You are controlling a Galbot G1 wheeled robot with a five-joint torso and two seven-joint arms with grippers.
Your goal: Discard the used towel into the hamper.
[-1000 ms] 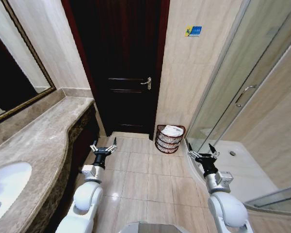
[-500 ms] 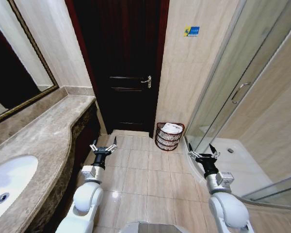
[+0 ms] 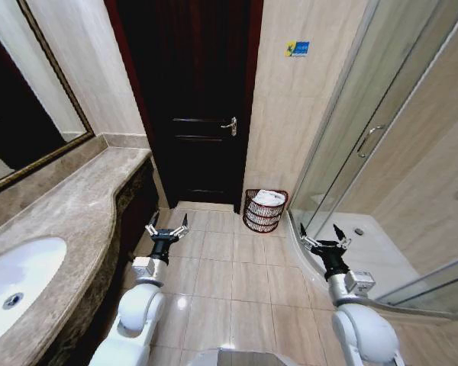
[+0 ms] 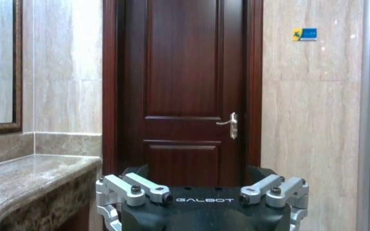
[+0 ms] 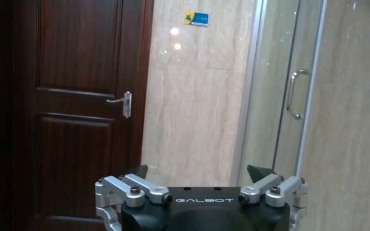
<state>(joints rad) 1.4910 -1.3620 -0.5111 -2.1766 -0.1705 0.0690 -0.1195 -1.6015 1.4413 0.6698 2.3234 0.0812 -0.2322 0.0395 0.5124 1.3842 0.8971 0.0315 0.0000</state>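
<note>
The hamper, a small round dark reddish-brown open-weave basket, stands on the floor against the wall, between the door and the shower. A white towel lies bunched in its top. My left gripper is held high over the floor tiles, left of the hamper and short of it. It is open and holds nothing. My right gripper is at the same height, right of the hamper by the shower's edge, also open and bare.
A dark wooden door is shut straight ahead. A marble counter with a white sink runs along the left. A glass shower enclosure closes the right. Beige floor tiles lie between them.
The whole picture has shifted, so the camera has moved: the hamper looks a little smaller and farther off. Both arms keep the same pose, with the grippers open.
</note>
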